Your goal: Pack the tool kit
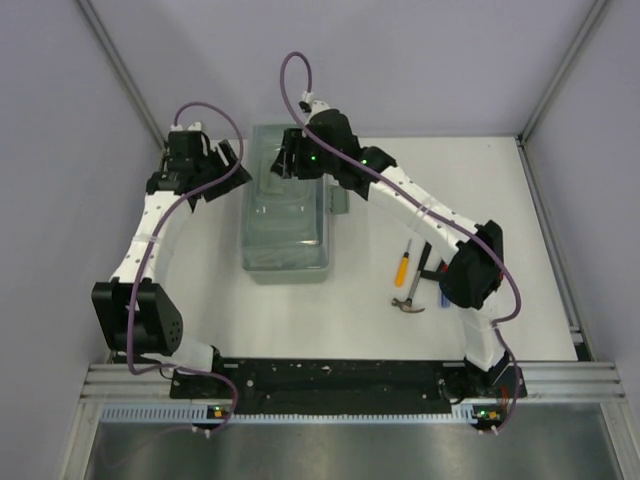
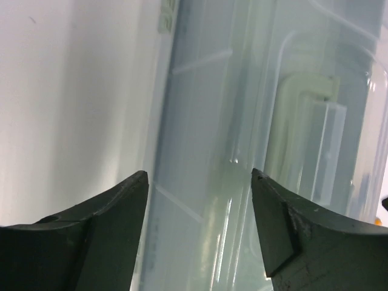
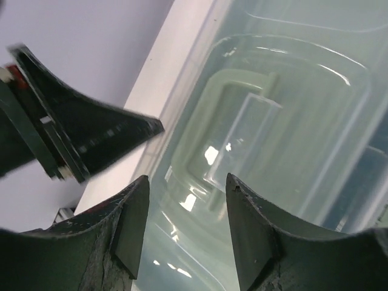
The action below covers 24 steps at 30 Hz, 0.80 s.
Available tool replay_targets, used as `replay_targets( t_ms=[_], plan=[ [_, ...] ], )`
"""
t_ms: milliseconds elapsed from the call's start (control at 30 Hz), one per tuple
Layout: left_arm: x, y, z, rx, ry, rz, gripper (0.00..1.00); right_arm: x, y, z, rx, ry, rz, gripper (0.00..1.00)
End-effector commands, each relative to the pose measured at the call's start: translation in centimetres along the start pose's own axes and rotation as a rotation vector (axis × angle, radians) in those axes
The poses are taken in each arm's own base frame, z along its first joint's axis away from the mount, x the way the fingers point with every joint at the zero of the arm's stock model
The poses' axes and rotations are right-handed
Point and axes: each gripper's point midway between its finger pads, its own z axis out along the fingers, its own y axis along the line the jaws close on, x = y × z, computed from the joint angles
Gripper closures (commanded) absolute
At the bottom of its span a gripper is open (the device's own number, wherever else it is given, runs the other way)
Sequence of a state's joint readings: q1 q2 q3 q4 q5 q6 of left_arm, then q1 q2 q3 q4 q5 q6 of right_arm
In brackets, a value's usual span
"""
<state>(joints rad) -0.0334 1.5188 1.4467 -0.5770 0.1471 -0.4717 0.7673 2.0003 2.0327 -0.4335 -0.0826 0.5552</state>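
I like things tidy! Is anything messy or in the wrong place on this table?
A bit. The screwdriver and hammer lie loose on the table, right of the box, not packed yet. A blue thing peeks out under the right arm. Nothing looks spilled or broken.

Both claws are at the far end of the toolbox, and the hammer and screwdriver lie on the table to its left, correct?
No. The top view shows the hammer and screwdriver on the table to the right of the toolbox, not its left. The left claw and right claw are at its far end, as you said.
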Motion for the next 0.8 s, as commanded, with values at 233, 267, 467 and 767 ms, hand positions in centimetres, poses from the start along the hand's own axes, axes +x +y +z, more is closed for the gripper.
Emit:
replay_targets(
  t_ms=[233, 267, 467, 767],
  plan=[
    [4.3, -6.4, -0.4, 0.474, 0.127, -0.031, 0.53, -0.3, -0.4, 2.3, 0.132, -0.028, 0.021, 0.49],
    [4.6, -6.7, -0.5, 0.493, 0.136, -0.021, 0.57, -0.4, -0.6, 2.3, 0.14, -0.03, 0.024, 0.49],
    [5.9, -7.9, -1.1, 0.582, 0.164, 0.007, 0.7, 0.1, -1.9, 2.0, 0.199, -0.028, 0.005, 0.5],
    [5.6, -8.1, -1.0, 0.576, 0.166, -0.001, 0.7, 1.1, -4.0, 2.8, 0.259, -0.007, 0.006, 0.51]
  ],
)
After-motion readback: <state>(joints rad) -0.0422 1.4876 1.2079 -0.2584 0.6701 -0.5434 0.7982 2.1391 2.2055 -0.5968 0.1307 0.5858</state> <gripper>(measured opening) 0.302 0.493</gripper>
